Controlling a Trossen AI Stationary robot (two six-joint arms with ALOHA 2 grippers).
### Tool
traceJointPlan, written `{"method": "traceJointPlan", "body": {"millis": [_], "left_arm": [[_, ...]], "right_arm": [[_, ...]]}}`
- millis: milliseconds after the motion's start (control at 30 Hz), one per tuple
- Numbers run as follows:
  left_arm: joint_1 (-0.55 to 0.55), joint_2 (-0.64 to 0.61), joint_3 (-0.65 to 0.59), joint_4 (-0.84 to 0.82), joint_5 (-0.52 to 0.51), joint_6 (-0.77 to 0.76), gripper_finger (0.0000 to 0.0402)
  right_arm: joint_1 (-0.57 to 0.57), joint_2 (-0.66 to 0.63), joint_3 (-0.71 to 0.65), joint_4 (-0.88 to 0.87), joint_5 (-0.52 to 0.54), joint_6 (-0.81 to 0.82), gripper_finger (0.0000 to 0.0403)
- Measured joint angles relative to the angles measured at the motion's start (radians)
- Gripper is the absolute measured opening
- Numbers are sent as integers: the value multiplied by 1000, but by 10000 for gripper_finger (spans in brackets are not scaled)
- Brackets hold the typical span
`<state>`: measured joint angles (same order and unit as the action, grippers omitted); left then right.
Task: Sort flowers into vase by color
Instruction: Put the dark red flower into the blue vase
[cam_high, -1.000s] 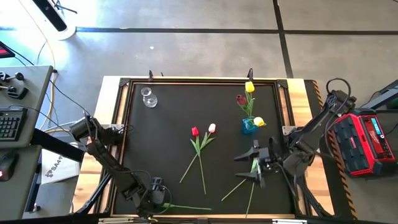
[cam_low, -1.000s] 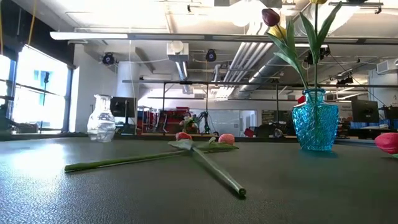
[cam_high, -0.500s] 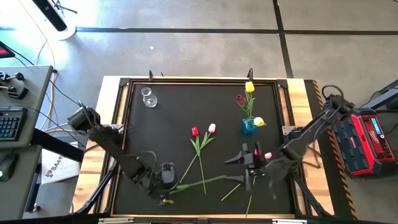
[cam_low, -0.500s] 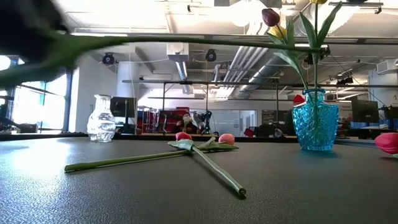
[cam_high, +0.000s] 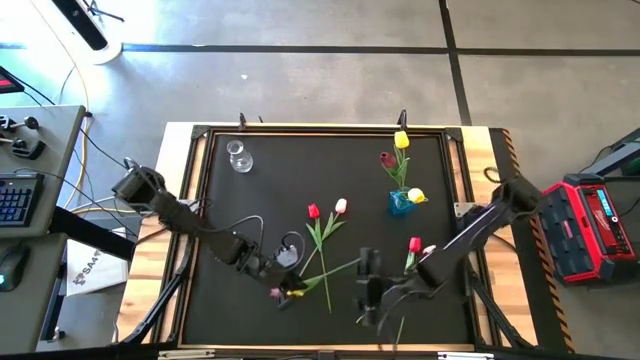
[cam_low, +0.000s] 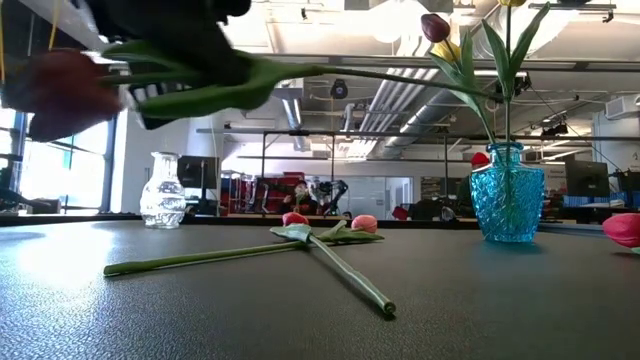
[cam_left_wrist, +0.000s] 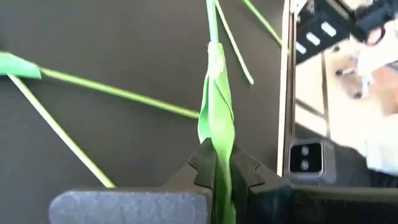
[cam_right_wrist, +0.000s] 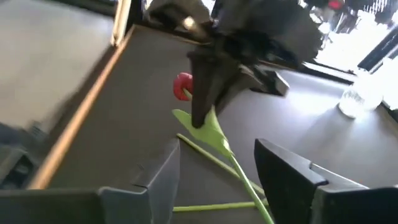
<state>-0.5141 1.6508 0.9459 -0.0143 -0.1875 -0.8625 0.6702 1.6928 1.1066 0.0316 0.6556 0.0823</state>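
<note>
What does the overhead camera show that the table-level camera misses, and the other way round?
Only the overhead view shows both arms whole: the left hand shut on a tulip, the right hand open nearby. Only the table-level view shows the room behind. Both show the blue vase with flowers, the clear vase, and two crossed tulips lying on the table.

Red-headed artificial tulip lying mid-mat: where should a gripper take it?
Its bare lower stem, from straight above, fingers across it: it lies flat, and higher up its leaves cross the pink-headed tulip. Right gripper open; left gripper clamps another tulip.
</note>
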Motion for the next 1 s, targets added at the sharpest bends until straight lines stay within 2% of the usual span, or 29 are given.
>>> {"method": "traceJointPlan", "body": {"millis": [100,333,433,600,800,1000], "left_arm": [[21,0,0,32,15,-1,1],[37,0,0,58,56,-1,1],[36,0,0,115,56,-16,1],[36,0,1,212,99,-19,1],[42,0,1,193,91,-28,1],[58,0,1,192,56,-54,1]], "right_arm": [[-13,67,42,-7,10,-133,189],[-24,184,138,-83,156,-353,197],[-27,219,169,-132,161,-429,197],[-29,250,183,-148,231,-476,196],[-20,250,183,-139,359,-520,180],[-18,250,183,-139,337,-529,130]]}}
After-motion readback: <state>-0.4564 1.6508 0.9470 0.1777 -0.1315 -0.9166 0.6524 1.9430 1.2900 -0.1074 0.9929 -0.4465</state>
